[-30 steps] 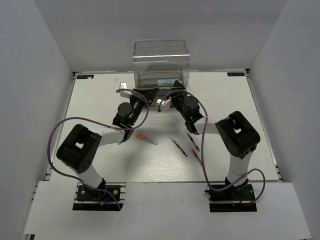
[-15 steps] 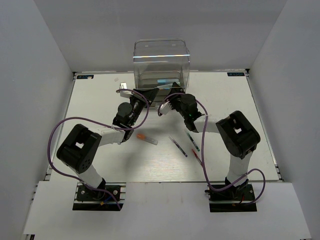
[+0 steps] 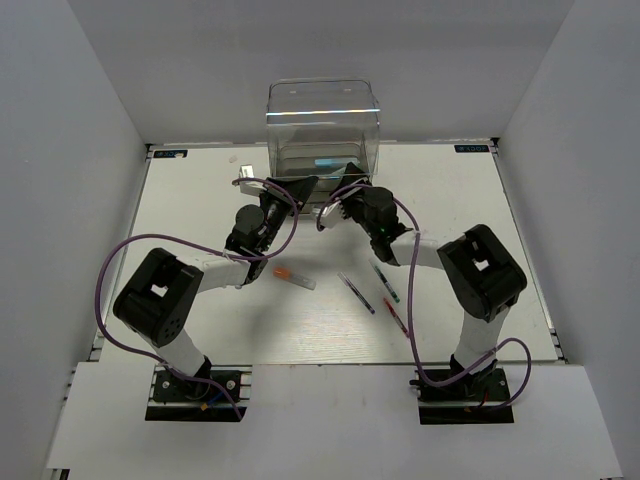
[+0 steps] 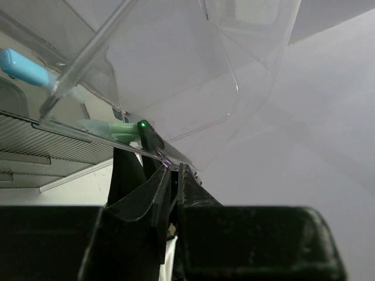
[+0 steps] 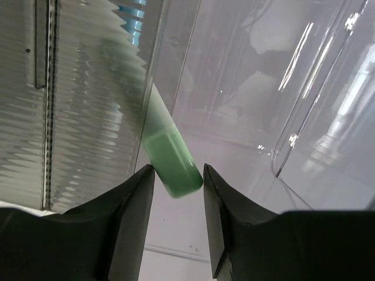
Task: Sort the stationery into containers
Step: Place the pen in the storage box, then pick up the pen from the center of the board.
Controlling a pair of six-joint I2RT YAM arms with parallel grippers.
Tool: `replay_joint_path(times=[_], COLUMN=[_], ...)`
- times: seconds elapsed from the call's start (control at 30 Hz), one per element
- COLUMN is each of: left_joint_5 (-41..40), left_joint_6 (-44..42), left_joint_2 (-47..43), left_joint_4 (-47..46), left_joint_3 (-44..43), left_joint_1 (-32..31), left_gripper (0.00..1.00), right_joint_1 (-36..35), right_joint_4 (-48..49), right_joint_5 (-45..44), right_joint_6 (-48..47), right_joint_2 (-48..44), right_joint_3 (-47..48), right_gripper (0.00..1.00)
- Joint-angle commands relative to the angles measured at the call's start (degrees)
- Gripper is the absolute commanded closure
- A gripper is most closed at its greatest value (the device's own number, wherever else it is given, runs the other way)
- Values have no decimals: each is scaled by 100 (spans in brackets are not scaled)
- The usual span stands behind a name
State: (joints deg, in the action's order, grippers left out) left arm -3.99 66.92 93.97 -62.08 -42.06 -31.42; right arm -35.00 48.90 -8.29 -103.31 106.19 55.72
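The clear organiser [image 3: 322, 130] stands at the back middle. My left gripper [image 3: 298, 190] is at its front; in the left wrist view the gripper [image 4: 173, 168] is shut on the rim of a clear drawer [image 4: 105, 137]. A mint-green marker [image 4: 117, 130] and a light-blue marker [image 4: 26, 65] show through the plastic. My right gripper [image 3: 345, 190] is beside it, and its open jaws [image 5: 179, 175] are around the end of the mint-green marker [image 5: 170, 161], which leans against the ribbed drawer wall [image 5: 88, 99].
On the table in front lie an orange-capped marker [image 3: 293, 278], a dark pen [image 3: 356, 293], a green pen [image 3: 386, 283] and a red pen [image 3: 394, 315]. Grey walls close in the table on three sides.
My right wrist has turned a little. The left arm and the pens on the table have not moved.
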Motion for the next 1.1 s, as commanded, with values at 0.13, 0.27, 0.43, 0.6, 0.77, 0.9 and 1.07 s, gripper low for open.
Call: replay_joint_path(times=[0.13, 0.27, 0.43, 0.6, 0.77, 0.9, 1.07], left_joint_5=[47, 47, 47, 47, 47, 47, 47], left_joint_6=[-38, -38, -38, -38, -38, -38, -38], left_joint_2=[-107, -107, -107, -107, -107, -107, -160], left_joint_4=[-269, -269, -269, -269, -269, -269, -216], left_joint_3=[-109, -109, -109, -109, -56, -56, -56], left_joint_1=[-5, -5, -5, -5, -5, -5, -5], left_gripper=[100, 100, 100, 100, 100, 100, 100], right_joint_1=[20, 11, 29, 55, 73, 20, -147], right_joint_4=[-135, -538, -1889, -3261, -5784, -6252, -6463], right_joint_5=[485, 1020, 1935, 2595, 3657, 4037, 4038], right_joint_6=[522, 952, 1427, 2217, 3395, 4221, 5293], right_joint_2=[-678, -1214, -2049, -2497, -2437, -2243, -1752], right_joint_3=[-333, -658, -914, -941, -90, 18, 166], right_gripper=[55, 55, 55, 56, 52, 52, 51])
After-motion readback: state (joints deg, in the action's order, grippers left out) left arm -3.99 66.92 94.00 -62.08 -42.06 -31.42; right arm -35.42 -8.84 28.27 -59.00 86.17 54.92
